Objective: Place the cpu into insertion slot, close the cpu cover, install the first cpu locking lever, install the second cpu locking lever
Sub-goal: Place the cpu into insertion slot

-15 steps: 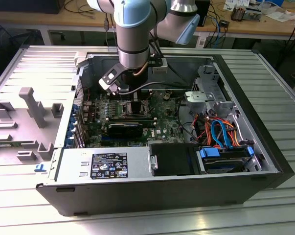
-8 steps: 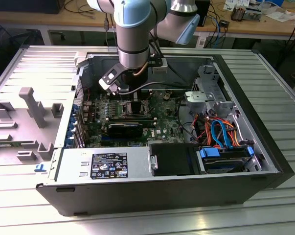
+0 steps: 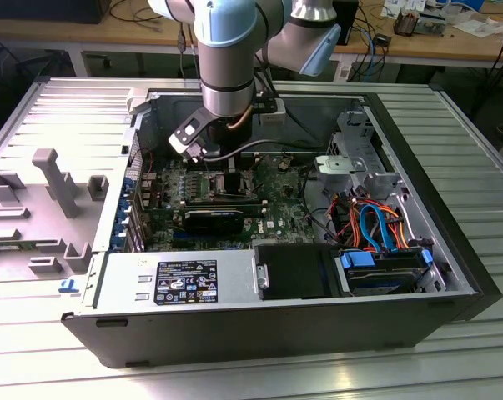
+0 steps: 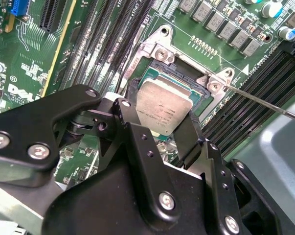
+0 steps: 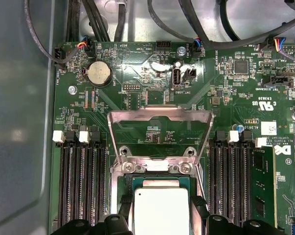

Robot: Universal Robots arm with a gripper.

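robot arm [image 3: 226, 79] reaches down into an open computer case [image 3: 234, 337], working over the motherboard [image 3: 272, 187] toward the far side and the exterior view's left. in the second wrist view its gripper [image 4: 159, 121] is narrowed onto the cpu [image 4: 163, 107], with black fingers [image 4: 187, 139] pinching two opposite edges of the silvery chip. the chip sits over the insertion slot [image 4: 157, 76], and a strip of the slot's green bed shows past its far edge. whether the chip is fully seated or a shade above the bed cannot be told.

in the first wrist view the cpu cover [image 5: 159, 115] stands swung open on the far side of the slot, its middle empty. a thin locking lever [image 4: 264, 101] angles away to one side in the second wrist view.

the risk, by the look of it: the chip appears slightly off square to the slot. if let go or pressed that way, it could land crooked and bend the contacts beneath. a finger dragging on release could also lift a corner, and the cover would then close on a tilted chip.
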